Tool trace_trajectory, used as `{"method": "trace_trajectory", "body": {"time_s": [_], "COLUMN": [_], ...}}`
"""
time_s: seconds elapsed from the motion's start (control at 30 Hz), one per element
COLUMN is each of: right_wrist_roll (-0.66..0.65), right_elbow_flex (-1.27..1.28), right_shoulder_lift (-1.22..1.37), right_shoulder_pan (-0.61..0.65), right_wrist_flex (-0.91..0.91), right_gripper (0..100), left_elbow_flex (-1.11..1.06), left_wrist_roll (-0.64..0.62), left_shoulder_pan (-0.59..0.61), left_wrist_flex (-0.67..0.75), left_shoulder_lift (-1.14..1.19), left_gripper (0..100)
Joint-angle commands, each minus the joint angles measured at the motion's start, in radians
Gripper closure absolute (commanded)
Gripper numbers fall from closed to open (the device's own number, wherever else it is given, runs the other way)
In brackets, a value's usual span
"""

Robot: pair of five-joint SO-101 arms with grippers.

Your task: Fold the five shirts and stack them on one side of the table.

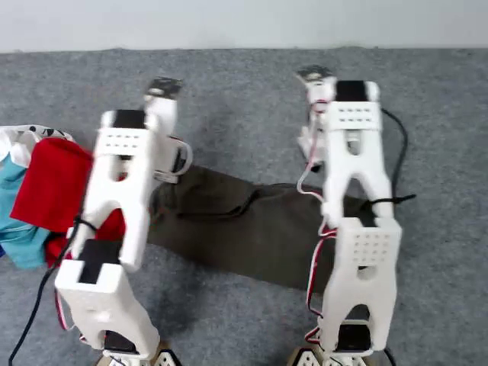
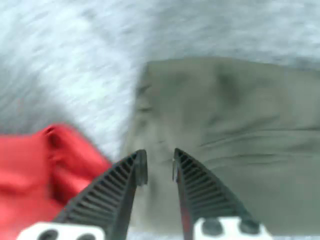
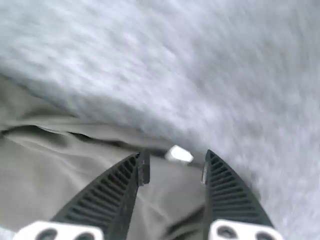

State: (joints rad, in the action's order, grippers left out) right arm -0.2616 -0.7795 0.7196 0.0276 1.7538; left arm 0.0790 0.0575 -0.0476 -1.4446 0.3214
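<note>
Black ribbed left end effector (image 2: 156, 169) hangs slightly parted and empty over one end of the olive-green cloth shirt (image 2: 230, 130); its long axis runs sideways across the grey felt desk (image 1: 244, 91) to the right end effector (image 3: 172, 167), spread wider, also empty.

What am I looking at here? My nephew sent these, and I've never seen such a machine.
Two small white robot arms, the left arm and the right arm, sit at a grey table. One picture looks down from above; the other two come from a camera on each wrist. An olive shirt lies spread out, a pile of red, teal and white shirts beside it. The left gripper and the right gripper hang open over the olive shirt, holding nothing.
</note>
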Motion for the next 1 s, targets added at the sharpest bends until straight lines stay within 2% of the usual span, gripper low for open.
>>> {"method": "trace_trajectory", "body": {"time_s": [0.0, 0.23, 0.43, 0.67, 0.97], "right_wrist_roll": [0.037, 0.034, -0.038, -0.144, -0.144], "right_elbow_flex": [0.149, 0.460, 0.640, 0.654, 0.520], "right_shoulder_lift": [-0.107, -0.222, -0.214, -0.216, -0.321], "right_shoulder_pan": [-0.065, -0.128, -0.248, -0.361, -0.369], "right_wrist_flex": [0.044, 0.019, -0.213, -0.381, -0.183], "right_gripper": [81.6, 81.6, 81.6, 81.6, 81.6], "left_elbow_flex": [-0.002, -0.001, -0.001, 0.010, 0.010], "left_wrist_roll": [0.003, 0.002, 0.002, 0.002, 0.002], "left_shoulder_pan": [-0.083, -0.166, -0.161, -0.161, -0.161], "left_wrist_flex": [0.029, 0.034, 0.077, 0.071, 0.071], "left_shoulder_lift": [0.040, 0.187, 0.287, 0.296, 0.298], "left_gripper": [90, 90, 90, 90, 90]}}
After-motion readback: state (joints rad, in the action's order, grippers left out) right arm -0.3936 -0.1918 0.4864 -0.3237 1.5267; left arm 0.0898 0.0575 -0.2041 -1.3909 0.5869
